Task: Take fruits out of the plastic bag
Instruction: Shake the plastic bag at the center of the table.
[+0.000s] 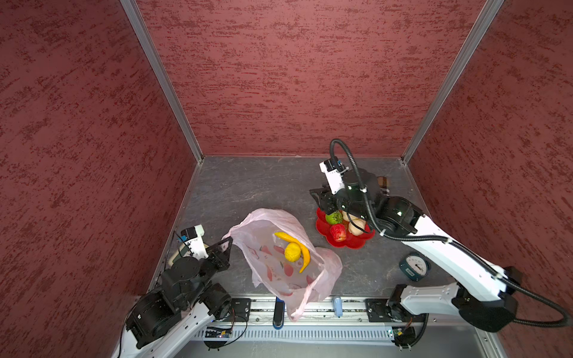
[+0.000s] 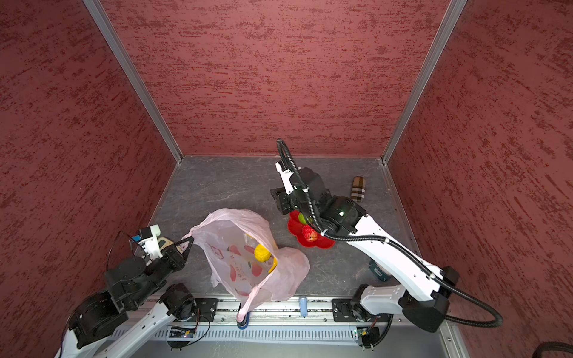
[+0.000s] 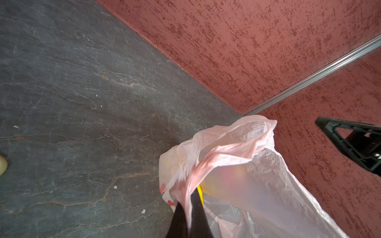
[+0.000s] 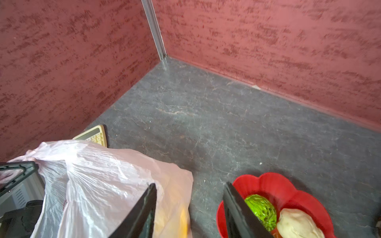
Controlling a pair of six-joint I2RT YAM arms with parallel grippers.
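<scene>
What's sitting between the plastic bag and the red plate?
Nothing: just bare tabletop between the plastic bag and the red plate, clearest in the right wrist view.

Mottled red textured walls (image 1: 279,77), aluminium corner posts (image 1: 161,77), dark grey stone-veined floor (image 1: 248,186), even light.

Both top views look steeply down on the table (image 1: 248,186); close wrist views share the plastic bag (image 3: 257,164).
</scene>
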